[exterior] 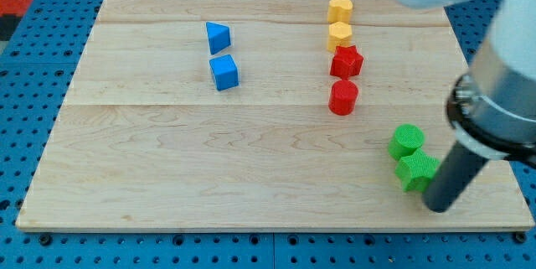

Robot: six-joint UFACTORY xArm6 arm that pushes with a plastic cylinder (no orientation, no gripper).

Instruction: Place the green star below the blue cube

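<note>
The wooden board (167,160) fills most of the view and carries eight small blocks. My arm enters from the view's upper right, and its dark rod slants down to the board's lower right corner. I have no jaws to open or close; the rod grasps nothing and can only push.

Blocks, by group:
- Blue pair, upper left of centre: a blue wedge-like block (218,37) with the blue cube (224,73) just below it.
- Centre-right column, top to bottom: two yellow blocks (340,8) (339,34), a red star (346,62), a red cylinder (342,98).
- Green pair, lower right: a green cylinder (407,141) and, touching its lower edge, the green star (416,171).

The green star lies well apart from the blue cube, so the task appears to be at its start.

Handling, as I judge it: the star looks like a light, rigid block that should slide readily on smooth wood. Its points may make it rotate if pushed off-centre, so contact is best made on its right side, in line with its middle. The adjoining green cylinder may be dragged along.

My tip (438,206) rests just beside the star's lower right edge, touching or nearly so; I cannot tell which.
</note>
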